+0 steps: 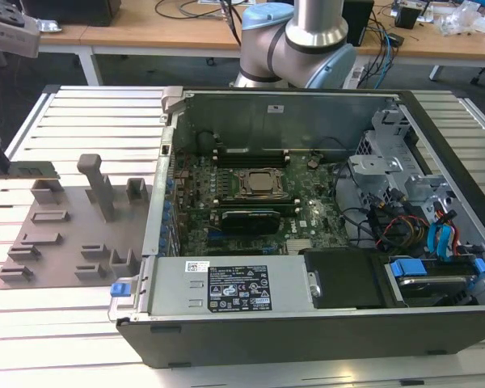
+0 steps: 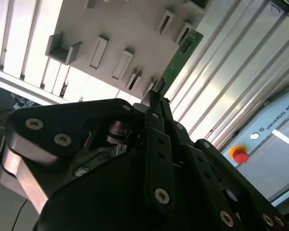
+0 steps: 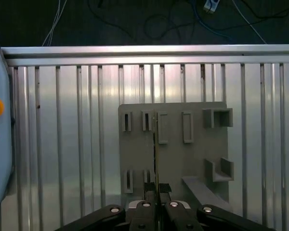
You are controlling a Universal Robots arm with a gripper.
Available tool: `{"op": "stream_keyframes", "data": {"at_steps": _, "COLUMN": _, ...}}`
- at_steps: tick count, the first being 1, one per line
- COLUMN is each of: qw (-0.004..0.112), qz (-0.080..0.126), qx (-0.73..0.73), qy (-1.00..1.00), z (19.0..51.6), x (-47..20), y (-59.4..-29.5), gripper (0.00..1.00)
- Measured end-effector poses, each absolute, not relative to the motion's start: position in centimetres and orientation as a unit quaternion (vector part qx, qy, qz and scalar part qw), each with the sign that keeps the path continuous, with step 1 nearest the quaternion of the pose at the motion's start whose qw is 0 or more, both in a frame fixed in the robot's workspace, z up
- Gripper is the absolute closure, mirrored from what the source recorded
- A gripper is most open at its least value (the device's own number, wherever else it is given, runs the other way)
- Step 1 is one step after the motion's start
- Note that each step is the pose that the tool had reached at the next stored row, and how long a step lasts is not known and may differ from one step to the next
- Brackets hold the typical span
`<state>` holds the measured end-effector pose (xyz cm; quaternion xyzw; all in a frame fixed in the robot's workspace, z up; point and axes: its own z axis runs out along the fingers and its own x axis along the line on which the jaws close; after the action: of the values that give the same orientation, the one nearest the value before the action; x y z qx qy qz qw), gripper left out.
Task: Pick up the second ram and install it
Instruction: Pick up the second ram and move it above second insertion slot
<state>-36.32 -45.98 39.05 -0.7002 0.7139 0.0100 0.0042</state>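
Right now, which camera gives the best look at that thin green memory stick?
The second wrist view: the second ram turns its green face with dark chips to the camera, one end clamped in the end effector. The first wrist view catches the ram edge-on, a thin line. It sits at the exterior view's far left.

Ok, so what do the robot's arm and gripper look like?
The arm is a silver metal tube with rounded pale grey-blue joints. The gripper is black, built from flat linked bars dotted with silver screw heads, narrowing toward the tip.
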Motion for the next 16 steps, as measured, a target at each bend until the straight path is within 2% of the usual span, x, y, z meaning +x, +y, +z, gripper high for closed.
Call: {"op": "stream_keyframes", "data": {"at_steps": 16, "qw": 0.004, "qz": 0.01, "qx": -0.7, "qy": 0.714, "z": 43.3, "x": -36.3, "y": -46.0, "gripper": 0.87}}
